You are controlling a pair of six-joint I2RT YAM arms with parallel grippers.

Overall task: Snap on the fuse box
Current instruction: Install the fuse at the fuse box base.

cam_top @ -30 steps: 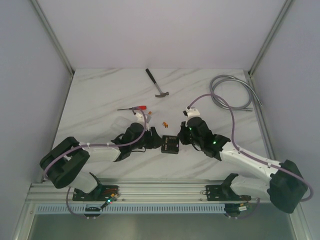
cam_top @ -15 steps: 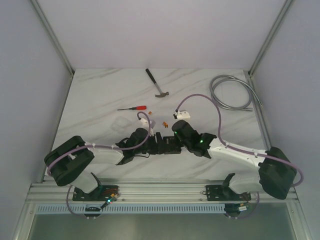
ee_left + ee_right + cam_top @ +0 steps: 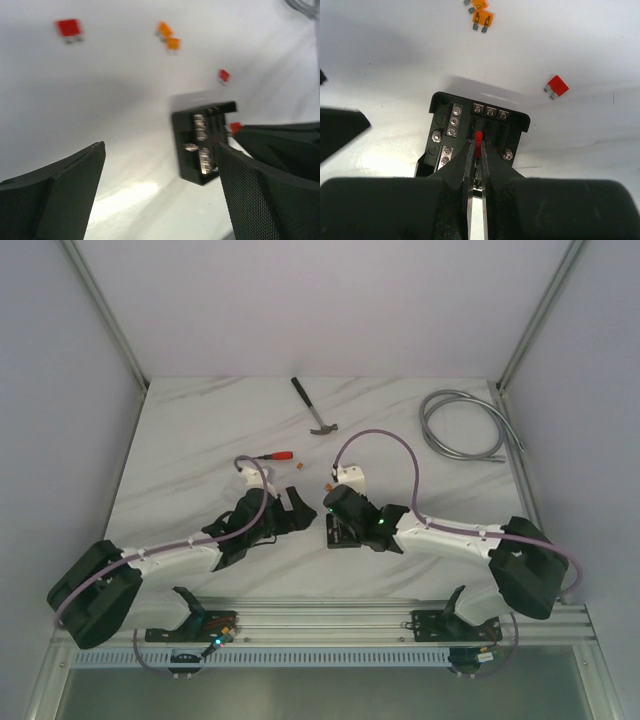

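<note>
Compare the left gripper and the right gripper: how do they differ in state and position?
The left gripper is wide open and holds nothing; the right gripper is nearly shut, pinching a small red fuse. The left gripper stands apart from the fuse box, at its side; the right gripper is right over the box's slots. Both are black and hang low over the table.
</note>
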